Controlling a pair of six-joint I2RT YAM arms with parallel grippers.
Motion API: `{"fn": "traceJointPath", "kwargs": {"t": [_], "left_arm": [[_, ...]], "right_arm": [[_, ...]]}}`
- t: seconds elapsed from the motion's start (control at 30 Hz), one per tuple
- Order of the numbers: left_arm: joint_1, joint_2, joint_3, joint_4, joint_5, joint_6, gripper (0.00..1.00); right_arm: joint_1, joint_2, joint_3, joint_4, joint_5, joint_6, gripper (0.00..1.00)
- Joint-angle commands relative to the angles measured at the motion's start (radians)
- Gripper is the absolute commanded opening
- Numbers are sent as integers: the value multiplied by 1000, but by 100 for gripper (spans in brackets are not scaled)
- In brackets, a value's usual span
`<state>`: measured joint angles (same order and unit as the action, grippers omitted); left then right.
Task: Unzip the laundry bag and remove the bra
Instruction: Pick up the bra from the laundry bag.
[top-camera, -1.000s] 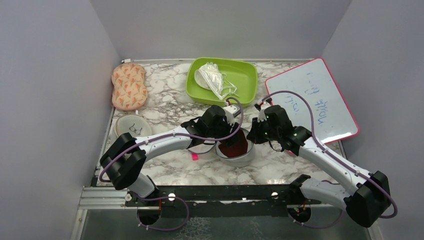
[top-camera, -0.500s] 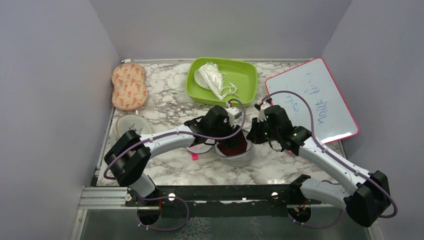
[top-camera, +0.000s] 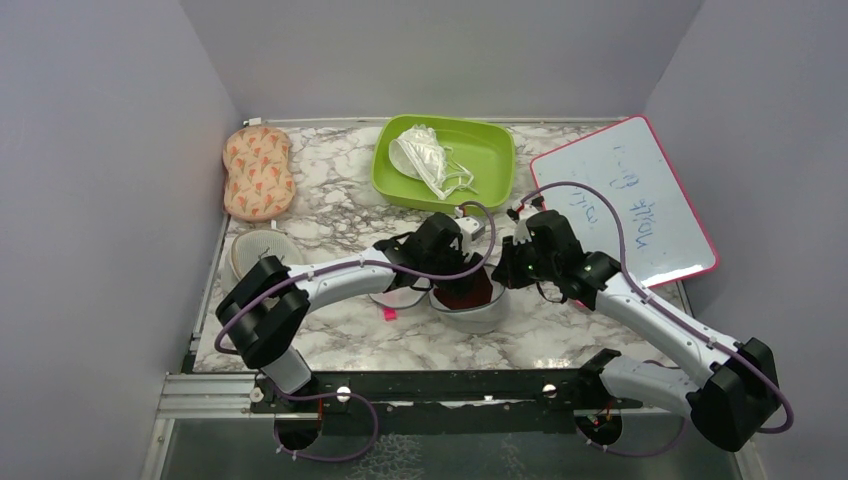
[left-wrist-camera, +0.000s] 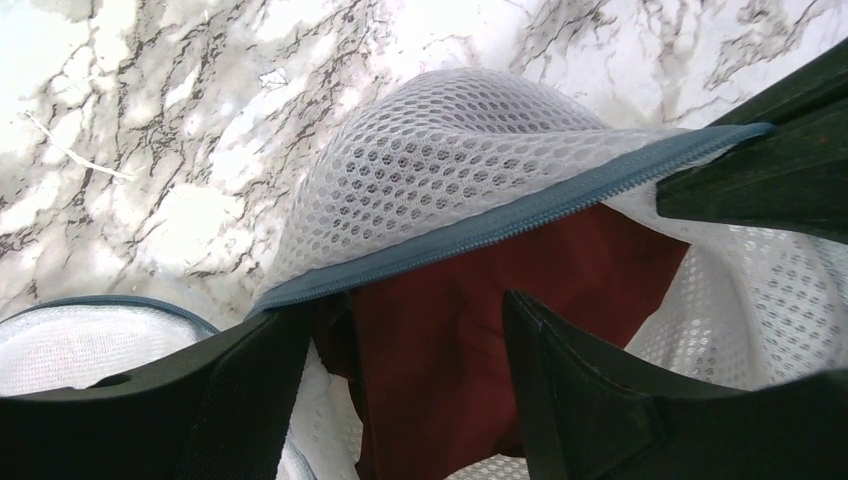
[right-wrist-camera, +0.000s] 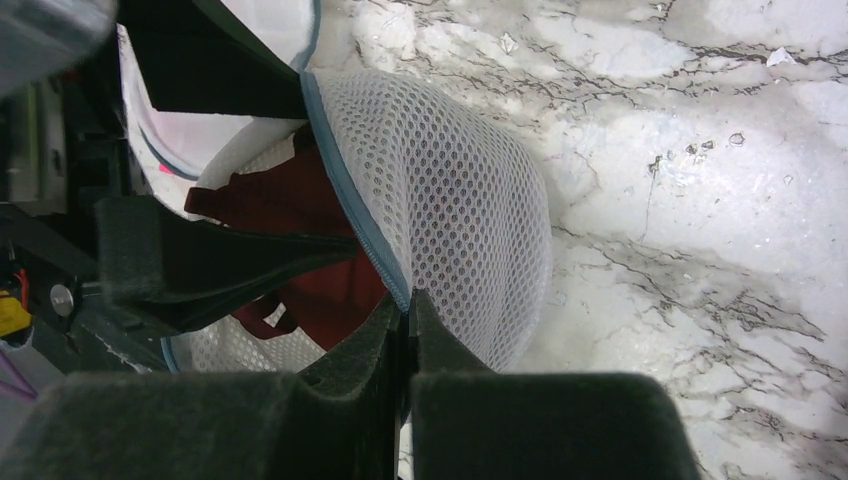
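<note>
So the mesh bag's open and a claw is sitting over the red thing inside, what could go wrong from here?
The left gripper has its fingers open astride the bra, right under the zip rim. Closing might catch mesh too, so the laundry bag could lift with it. The right gripper holds the bag only by a thin pinch on that rim. A hard pull might slip it free and let the bag fall shut.

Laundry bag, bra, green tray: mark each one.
laundry bag (left-wrist-camera: 450, 170), left wrist view, on its white mesh dome.
bra (left-wrist-camera: 445, 300), left wrist view, on the dark red fabric inside.
green tray (top-camera: 490, 160), top external view, on its bare floor.
</note>
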<state>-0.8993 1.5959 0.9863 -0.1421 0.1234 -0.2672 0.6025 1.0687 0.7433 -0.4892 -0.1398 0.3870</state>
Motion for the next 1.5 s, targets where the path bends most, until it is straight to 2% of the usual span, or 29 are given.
{"fn": "traceJointPath", "kwargs": {"t": [0.0,0.07,0.27,0.3,0.4,0.53,0.63,1.1,1.47], "left_arm": [[-12,39,13,5,6,10,60],[-12,46,12,18,15,4,51],[-15,71,0,62,39,-20,38],[-16,70,0,63,39,-22,32],[-18,49,-1,70,37,-15,20],[-19,12,-4,76,41,18,11],[-18,-18,-14,85,57,32,0],[-22,-159,-86,132,111,39,0],[-23,-368,-150,147,52,65,0]], "right_arm": [[3,8,0,18,-19,-11,1],[3,9,0,18,-22,-11,0],[3,10,-2,19,-21,-14,1],[3,11,-3,18,-20,-14,0],[3,9,-6,20,-20,-14,0],[3,10,-9,28,-18,-12,1],[3,14,-9,28,-15,-9,1],[3,-8,-10,24,18,2,0],[3,-48,-21,0,169,63,0]]}}
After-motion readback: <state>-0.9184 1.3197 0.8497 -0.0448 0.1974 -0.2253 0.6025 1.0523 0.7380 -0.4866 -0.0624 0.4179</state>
